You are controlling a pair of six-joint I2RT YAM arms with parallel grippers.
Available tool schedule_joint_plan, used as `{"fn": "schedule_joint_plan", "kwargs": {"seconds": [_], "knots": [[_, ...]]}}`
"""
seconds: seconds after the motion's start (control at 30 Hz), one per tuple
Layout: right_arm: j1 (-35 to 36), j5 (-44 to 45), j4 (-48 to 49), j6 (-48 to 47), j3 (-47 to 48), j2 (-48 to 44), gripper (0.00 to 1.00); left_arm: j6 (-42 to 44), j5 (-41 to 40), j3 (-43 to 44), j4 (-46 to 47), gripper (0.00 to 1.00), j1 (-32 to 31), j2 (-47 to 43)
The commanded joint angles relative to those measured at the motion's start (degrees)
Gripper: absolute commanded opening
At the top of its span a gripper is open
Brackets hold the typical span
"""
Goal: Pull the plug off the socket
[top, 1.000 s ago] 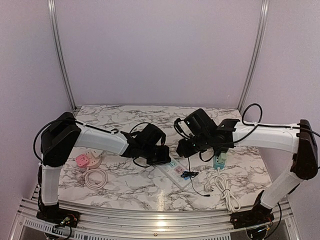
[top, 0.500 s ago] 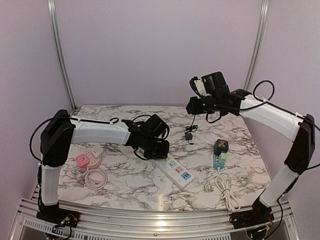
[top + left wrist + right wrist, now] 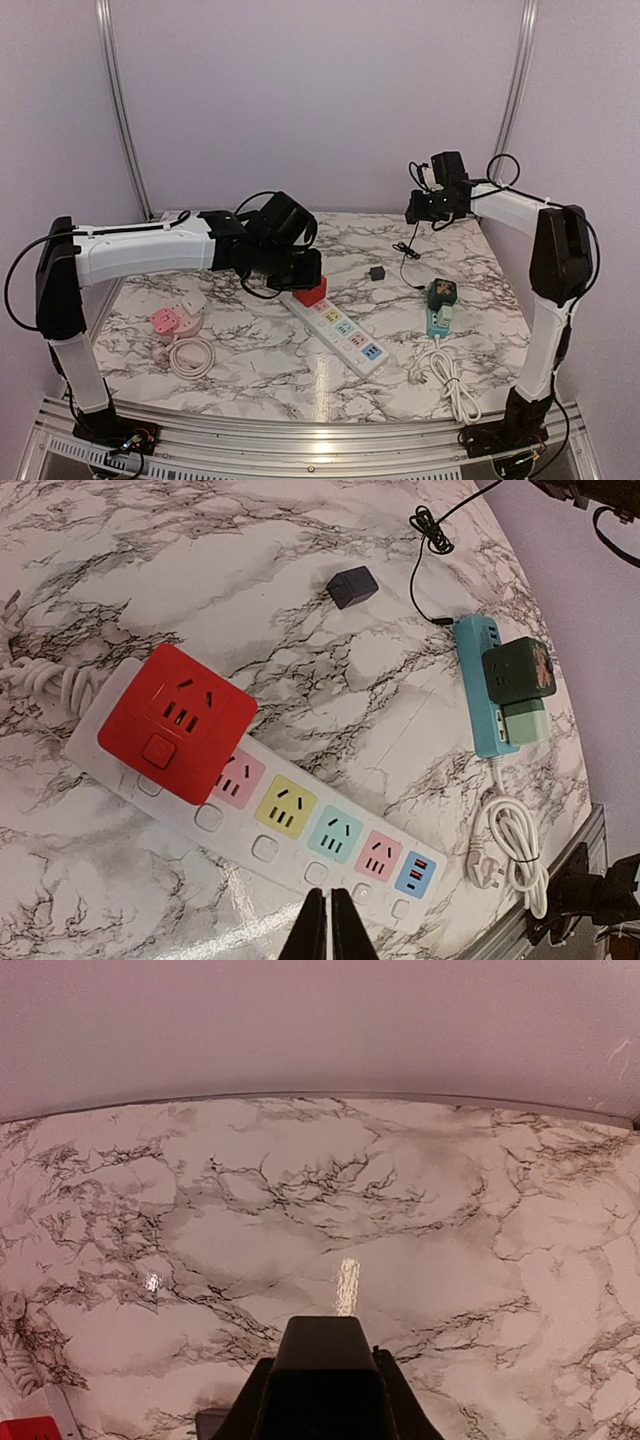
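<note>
Plug, a small black cube, lies loose on the tabletop toward the far edge, off the white power strip and its red adapter. Left fingers hang pressed together above the strip. Right fingers, high over the far right corner, seem to pinch a black block with a thin cord hanging from it, though the view is poor.

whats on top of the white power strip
A red adapter sits on one end of the power strip; whatever lies under it is hidden. Other sockets are bare.
</note>
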Motion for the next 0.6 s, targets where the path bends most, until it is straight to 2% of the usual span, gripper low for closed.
{"fn": "schedule_joint_plan", "kwargs": {"seconds": [0.0, 0.2, 0.4, 0.57], "knots": [[-3.1, -8.2, 2.2, 1.7, 4.3, 3.8, 0.12, 1.2, -3.4, -3.3, -3.2, 0.07, -0.1, -3.9], [-6.6, -18.5, 5.6, 4.8, 4.6, 10.1, 0.12, 1.0, -4.6, -5.8, -2.8, 0.08, 0.0, -6.9], [-7.9, -23.1, 7.9, 6.6, 4.6, 14.9, 0.12, 0.3, -4.8, -6.7, -1.8, 0.09, 0.0, -7.6], [-9.5, -26.1, 10.2, 8.1, 2.4, 16.7, 0.18, -0.2, -4.5, -6.8, -0.8, 0.1, 0.0, -7.6]]}}
